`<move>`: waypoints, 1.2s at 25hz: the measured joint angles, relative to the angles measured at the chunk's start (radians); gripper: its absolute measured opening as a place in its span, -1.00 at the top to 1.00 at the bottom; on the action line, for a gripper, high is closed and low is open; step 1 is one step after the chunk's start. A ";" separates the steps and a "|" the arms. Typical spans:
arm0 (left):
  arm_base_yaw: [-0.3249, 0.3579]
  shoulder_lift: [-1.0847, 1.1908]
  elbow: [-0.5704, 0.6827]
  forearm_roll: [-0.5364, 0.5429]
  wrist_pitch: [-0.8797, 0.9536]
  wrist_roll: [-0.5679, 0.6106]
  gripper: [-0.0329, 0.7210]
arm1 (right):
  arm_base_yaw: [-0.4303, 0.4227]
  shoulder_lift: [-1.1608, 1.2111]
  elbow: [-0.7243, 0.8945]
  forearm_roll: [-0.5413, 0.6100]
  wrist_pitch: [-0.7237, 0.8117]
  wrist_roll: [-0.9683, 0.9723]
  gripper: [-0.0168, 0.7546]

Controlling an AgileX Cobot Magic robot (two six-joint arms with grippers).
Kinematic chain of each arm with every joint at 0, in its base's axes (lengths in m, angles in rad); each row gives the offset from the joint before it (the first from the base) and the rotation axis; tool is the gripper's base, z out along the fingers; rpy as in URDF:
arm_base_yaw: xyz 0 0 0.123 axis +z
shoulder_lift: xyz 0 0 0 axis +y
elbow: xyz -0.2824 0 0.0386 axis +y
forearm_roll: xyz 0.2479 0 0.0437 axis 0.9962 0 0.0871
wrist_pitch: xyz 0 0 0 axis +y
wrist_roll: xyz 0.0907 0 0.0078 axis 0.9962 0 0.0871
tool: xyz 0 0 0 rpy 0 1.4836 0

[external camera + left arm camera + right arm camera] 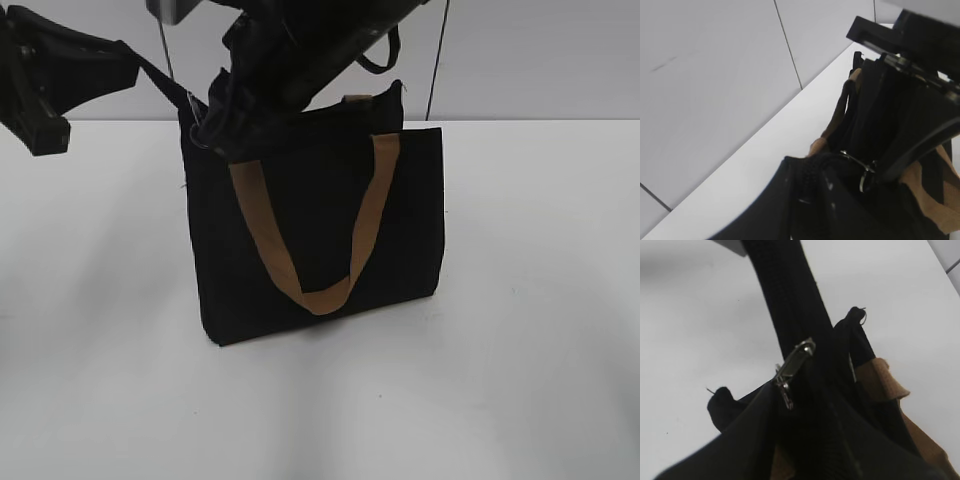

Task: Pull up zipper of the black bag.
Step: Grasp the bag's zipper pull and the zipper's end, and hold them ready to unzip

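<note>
The black bag (320,230) stands upright on the white table (530,360), with a tan handle (320,295) hanging down its front. My left gripper (115,52) is shut on a black strap at the bag's left top corner and holds it taut; the strap runs up the right wrist view (785,290). My right gripper (235,100) presses onto the bag's top edge at the left end. The silvery zipper pull (791,367) sits right there and also shows in the left wrist view (865,175). My right fingers are lost against the black fabric.
A grey panelled wall (520,50) stands behind the table. The right arm (920,45) leans in over the bag from above. The second tan handle (885,382) lies against the bag's far side.
</note>
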 joint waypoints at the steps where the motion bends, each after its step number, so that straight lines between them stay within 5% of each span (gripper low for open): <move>1: 0.000 0.000 0.001 -0.001 0.002 0.000 0.72 | 0.000 0.000 0.000 -0.001 -0.003 0.000 0.39; 4: 0.000 0.000 0.002 -0.002 0.006 0.000 0.72 | 0.000 0.000 0.000 -0.001 -0.010 0.000 0.49; 9: 0.000 0.000 0.003 -0.005 -0.008 0.000 0.72 | 0.000 0.000 0.000 -0.001 0.002 0.000 0.96; 15: 0.000 0.000 0.003 0.015 -0.104 -0.053 0.72 | 0.000 0.000 0.000 -0.007 0.034 0.002 0.96; 22: 0.000 -0.001 0.025 0.207 -0.128 -0.218 0.72 | -0.001 0.000 0.000 -0.013 0.047 0.002 0.96; 30: 0.000 -0.001 0.057 0.254 -0.139 -0.236 0.72 | -0.049 -0.031 0.000 -0.014 0.055 0.061 0.96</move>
